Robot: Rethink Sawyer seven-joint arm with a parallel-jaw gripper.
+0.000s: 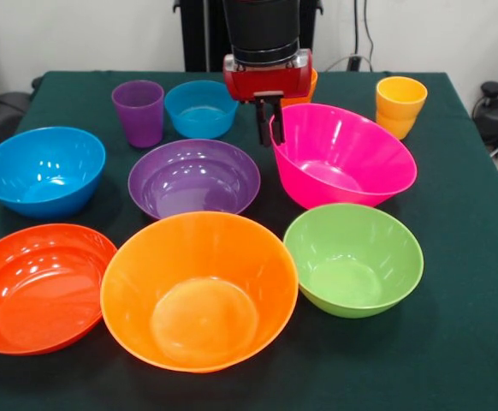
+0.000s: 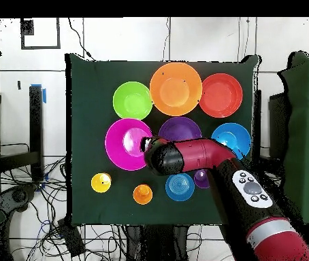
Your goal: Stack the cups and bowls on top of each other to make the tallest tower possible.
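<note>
1. The arm (image 2: 212, 160) comes down from above, wrist vertical. The gripper (image 1: 272, 120) points straight down at the picture-left rim of the large pink bowl (image 1: 343, 158).
2. The jaws stand narrow, astride the pink bowl's rim; the bowl sits tilted, picture-left side raised. Whether they pinch the rim I cannot tell.
3. Just behind the jaws: an orange cup (image 1: 311, 86), mostly hidden by the red wrist block.
4. To the jaws' picture-left in the front view: the small blue bowl (image 1: 201, 109), then the purple cup (image 1: 139, 111).
5. Nearer the camera than the jaws: the purple bowl (image 1: 194, 178), the large orange bowl (image 1: 199, 289), the green bowl (image 1: 353, 259).
6. Far picture-left: the blue bowl (image 1: 42, 169) and the shallow red-orange bowl (image 1: 37, 287).
7. Picture-right, well apart: yellow cup (image 1: 400, 105).
8. All bowls lie singly on the green table (image 1: 463, 342); nothing is nested.
</note>
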